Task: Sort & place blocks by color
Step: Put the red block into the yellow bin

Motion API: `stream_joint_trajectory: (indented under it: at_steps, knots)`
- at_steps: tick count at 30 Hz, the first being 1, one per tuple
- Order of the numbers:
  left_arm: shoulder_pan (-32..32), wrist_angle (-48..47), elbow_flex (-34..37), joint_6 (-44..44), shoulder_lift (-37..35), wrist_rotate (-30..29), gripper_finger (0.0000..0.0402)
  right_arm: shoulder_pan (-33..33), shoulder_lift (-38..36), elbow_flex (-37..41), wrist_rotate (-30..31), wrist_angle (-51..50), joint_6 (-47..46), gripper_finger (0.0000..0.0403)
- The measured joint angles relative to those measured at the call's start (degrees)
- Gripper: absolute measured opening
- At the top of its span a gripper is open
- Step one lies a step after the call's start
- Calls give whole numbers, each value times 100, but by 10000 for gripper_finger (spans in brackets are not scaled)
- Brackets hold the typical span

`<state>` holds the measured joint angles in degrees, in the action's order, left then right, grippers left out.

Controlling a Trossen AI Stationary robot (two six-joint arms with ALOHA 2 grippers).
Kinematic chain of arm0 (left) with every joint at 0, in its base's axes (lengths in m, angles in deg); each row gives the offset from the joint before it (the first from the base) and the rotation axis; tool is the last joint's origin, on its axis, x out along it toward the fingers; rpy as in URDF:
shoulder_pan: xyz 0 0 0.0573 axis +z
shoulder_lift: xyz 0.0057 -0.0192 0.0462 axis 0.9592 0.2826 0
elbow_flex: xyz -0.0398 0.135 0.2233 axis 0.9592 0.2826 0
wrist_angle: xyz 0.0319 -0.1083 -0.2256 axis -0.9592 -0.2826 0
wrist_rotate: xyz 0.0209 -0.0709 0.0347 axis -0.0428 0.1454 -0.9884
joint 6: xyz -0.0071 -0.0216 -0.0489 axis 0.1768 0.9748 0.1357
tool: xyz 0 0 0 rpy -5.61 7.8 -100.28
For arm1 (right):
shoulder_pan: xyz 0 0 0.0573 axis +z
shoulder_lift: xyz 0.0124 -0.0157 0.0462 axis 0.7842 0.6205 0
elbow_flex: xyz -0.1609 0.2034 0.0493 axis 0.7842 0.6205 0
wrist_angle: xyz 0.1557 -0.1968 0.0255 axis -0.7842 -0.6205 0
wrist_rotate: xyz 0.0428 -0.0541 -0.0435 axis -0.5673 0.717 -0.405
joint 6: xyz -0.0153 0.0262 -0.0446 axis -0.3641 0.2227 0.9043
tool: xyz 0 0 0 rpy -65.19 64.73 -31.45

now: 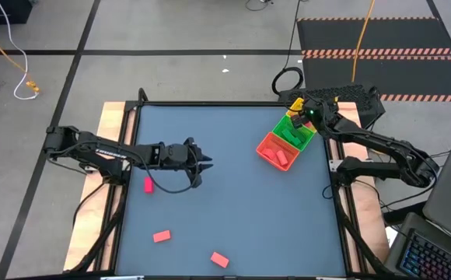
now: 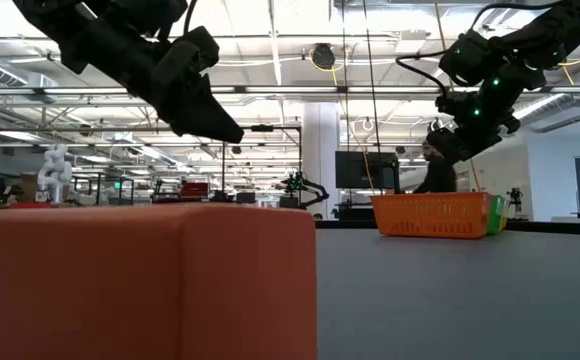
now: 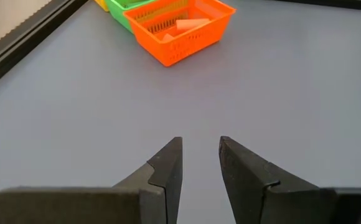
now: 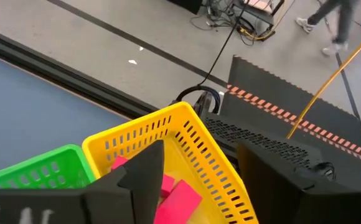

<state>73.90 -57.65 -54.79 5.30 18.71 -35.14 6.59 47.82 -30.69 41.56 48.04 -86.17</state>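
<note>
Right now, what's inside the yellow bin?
Two pink blocks lie in the yellow bin, seen past the right end effector, whose fingers cover the rest of the floor.

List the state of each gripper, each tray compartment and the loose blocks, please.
Left gripper, fingers slightly apart, empty, above the table.
Right gripper, open, over the yellow compartment.
Yellow compartment, holds pink blocks.
Green compartment, holds green blocks.
Red compartment, holds two pink blocks.
Three loose pink blocks, lying on the table, unsorted.
</note>
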Motion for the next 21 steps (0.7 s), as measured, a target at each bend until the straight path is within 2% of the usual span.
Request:
stream_joint_trajectory:
  at_steps: [6,8,10,13,15,18,21]
  knots:
    - [-18,-44,0,61,0,-2,108,4,0,2,-27,117,-34,217]
    - [-16,2,0,65,0,-19,108,30,0,2,-278,340,-154,223]
    - [-16,168,0,66,-3,-22,108,79,0,2,-1134,710,-284,227]
    - [-16,439,0,43,-86,-20,108,268,0,121,-3138,1788,-379,230]
    - [-12,572,0,42,-123,58,108,487,-1,281,-3982,2684,-585,230]
    - [0,805,2,91,-136,334,108,930,-4,552,-4206,3579,-746,230]
    - [-9,863,2,158,-142,561,108,1410,90,736,-4198,3890,-740,227]
